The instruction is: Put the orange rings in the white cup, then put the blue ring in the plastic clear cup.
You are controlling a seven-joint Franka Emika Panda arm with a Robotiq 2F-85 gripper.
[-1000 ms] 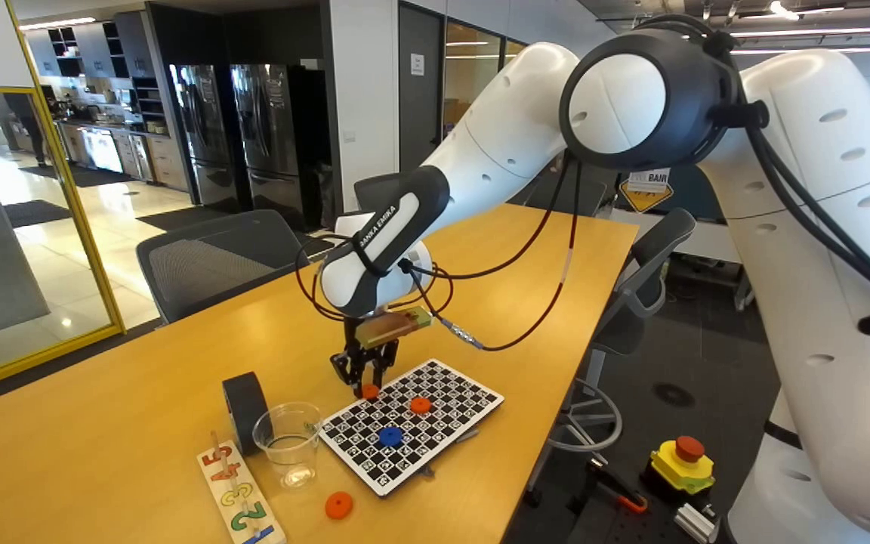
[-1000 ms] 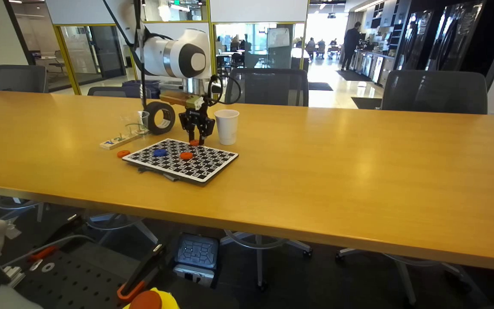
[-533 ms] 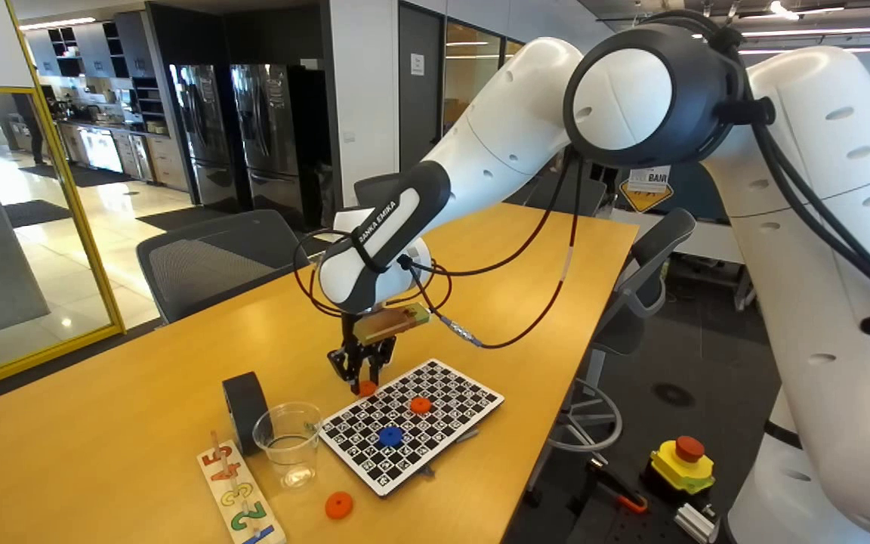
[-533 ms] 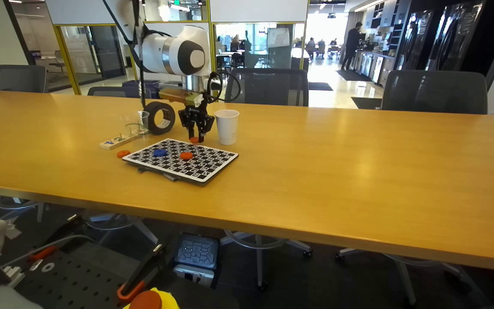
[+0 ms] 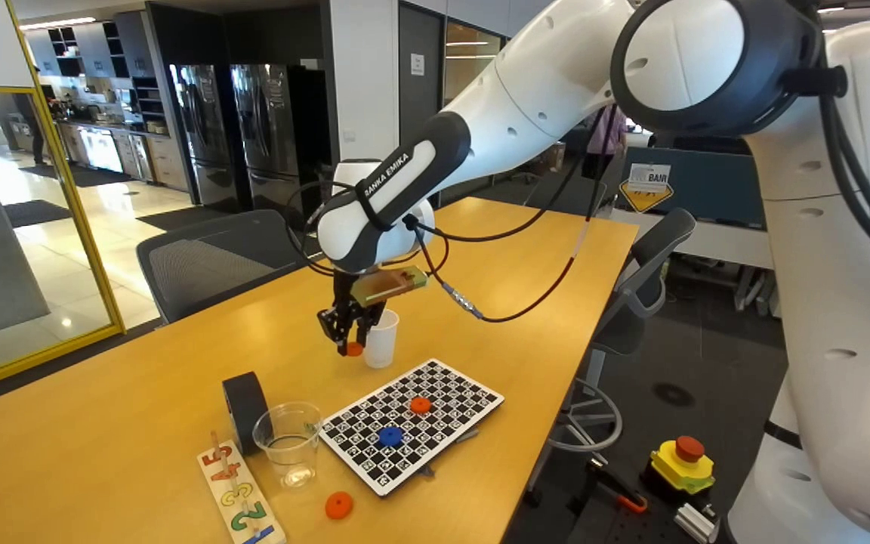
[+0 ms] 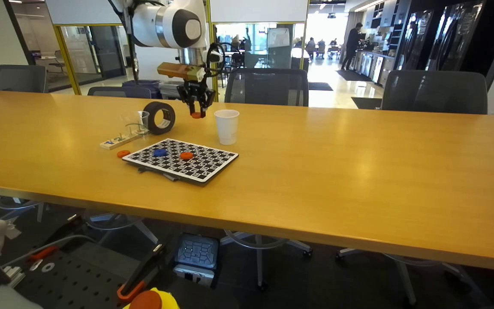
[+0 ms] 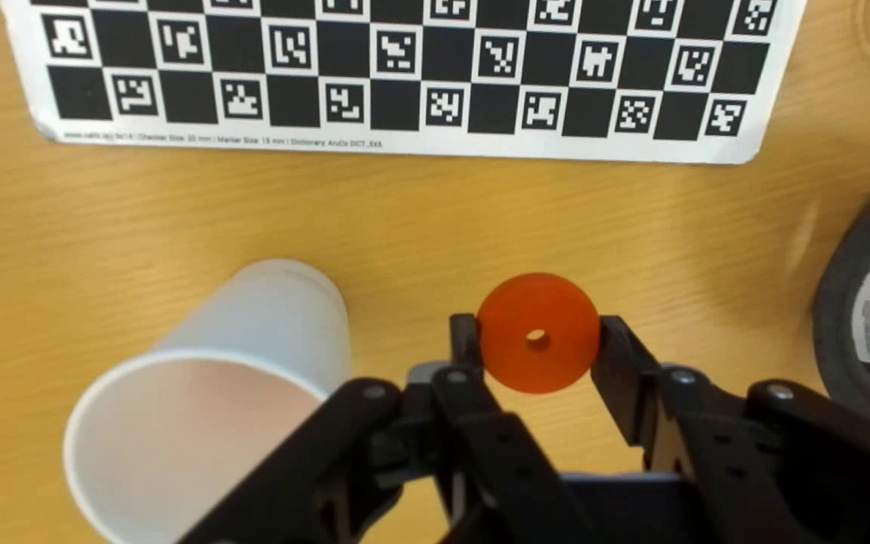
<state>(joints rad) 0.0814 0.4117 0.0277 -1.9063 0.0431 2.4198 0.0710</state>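
My gripper [image 7: 539,332] is shut on an orange ring [image 7: 510,310], held flat between the fingertips above the table. The held ring also shows in both exterior views [image 5: 354,350] [image 6: 196,115]. The white cup [image 7: 276,310] stands upright beside the gripper, empty as far as I see; it also shows in both exterior views [image 5: 380,346] [image 6: 227,128]. A second orange ring [image 5: 421,406] and the blue ring [image 5: 390,436] lie on a checkered board. A third orange ring [image 5: 339,505] lies on the table. The plastic clear cup [image 5: 289,446] stands upright near the board's corner.
The checkered board [image 5: 435,370] lies beside the white cup. A black tape roll [image 5: 245,412] stands on edge behind the clear cup. A wooden number strip [image 5: 232,491] with pegs lies beside the clear cup. A chair [image 5: 216,257] stands at the table's edge.
My gripper has lifted the orange ring up from beside the board's edge. The white cup, hidden before in an exterior view, now shows there behind the gripper.
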